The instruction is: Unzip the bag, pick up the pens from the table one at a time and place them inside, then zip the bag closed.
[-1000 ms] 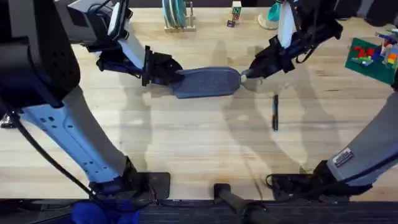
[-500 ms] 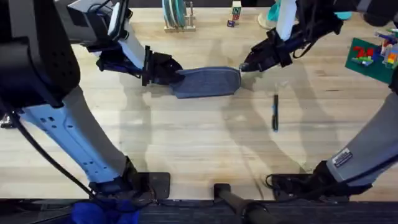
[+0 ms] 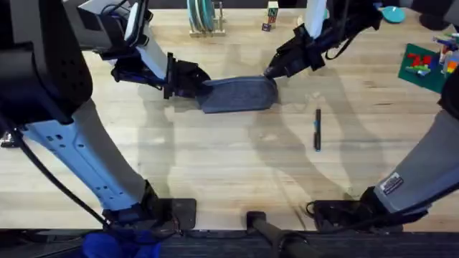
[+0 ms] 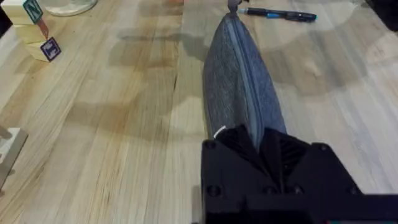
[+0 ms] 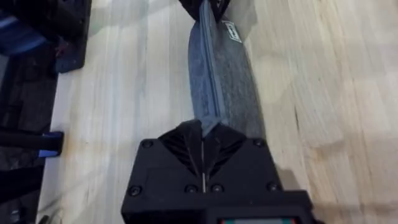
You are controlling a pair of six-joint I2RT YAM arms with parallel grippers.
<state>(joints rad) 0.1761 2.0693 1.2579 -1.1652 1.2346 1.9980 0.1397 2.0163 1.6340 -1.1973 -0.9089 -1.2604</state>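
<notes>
The bag (image 3: 239, 94) lies lengthwise on the worktop (image 3: 229, 172), in the far middle of my overhead view, its blue-grey fabric stretched between my two arms. Its zipper runs along the top ridge and looks closed along the whole length I can see from both wrist cameras.

My left tool (image 3: 195, 80) has the bag's left end; in the left wrist view its black fingers (image 4: 239, 146) are pressed together on the fabric, pinching that end, with a small white tag peeking out beside them. My right tool (image 3: 275, 71) is at the opposite end. In the right wrist view its fingers (image 5: 186, 146) are closed tight, with the zipper ridge running straight into the seam between them, so I read it as pinching the bag at the zipper end. I cannot make out the metal pull itself.

The pen (image 3: 317, 129) lies on the worktop nearer to me and to the right of the bag, apart from it and untouched by either arm.

Farther out, along the far edge, I see a rack of plates (image 3: 203, 17), a few small lettered blocks (image 3: 270, 16), and a green board with coloured bricks (image 3: 429, 63) at the far right.
</notes>
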